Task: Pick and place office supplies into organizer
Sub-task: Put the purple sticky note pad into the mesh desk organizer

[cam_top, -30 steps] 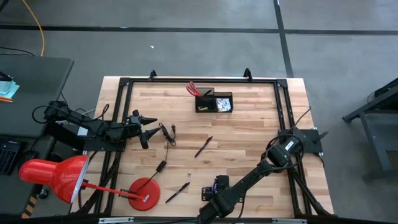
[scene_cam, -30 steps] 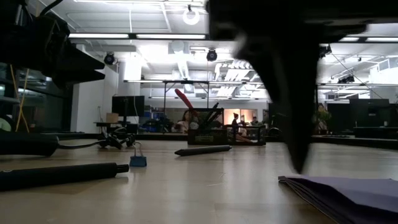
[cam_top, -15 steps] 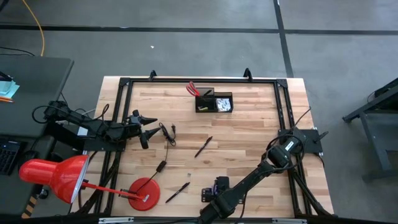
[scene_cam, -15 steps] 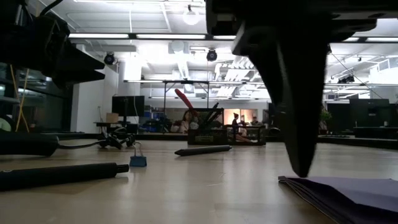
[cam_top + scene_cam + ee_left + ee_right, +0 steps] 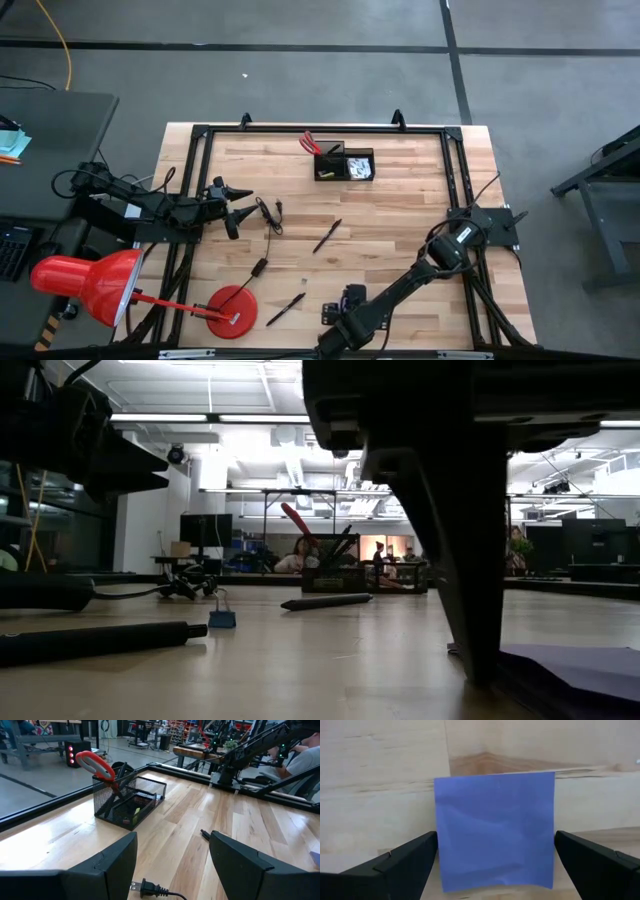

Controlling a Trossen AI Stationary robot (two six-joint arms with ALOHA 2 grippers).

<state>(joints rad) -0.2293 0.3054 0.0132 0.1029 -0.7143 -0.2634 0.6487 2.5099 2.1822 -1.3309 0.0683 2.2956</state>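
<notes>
The purple sticky-note pad lies flat on the table near its front edge. My right gripper points down over it, open, one finger close beside each of two opposite edges; in the low view a finger reaches down next to the pad. The black organizer stands at the far middle with the red-handled scissors upright in its cup section. Two black pens lie loose on the wood. My left gripper waits open at the left, level.
A thin black cable with its plug lies beside the left gripper. The red lamp's round base stands at the front left, its head off the table's left edge. A black frame runs around the tabletop.
My right gripper has come down a little over the purple pad, its fingers still spread; in the low view the finger now reaches almost to the tabletop beside the pad. The pad has not moved.
</notes>
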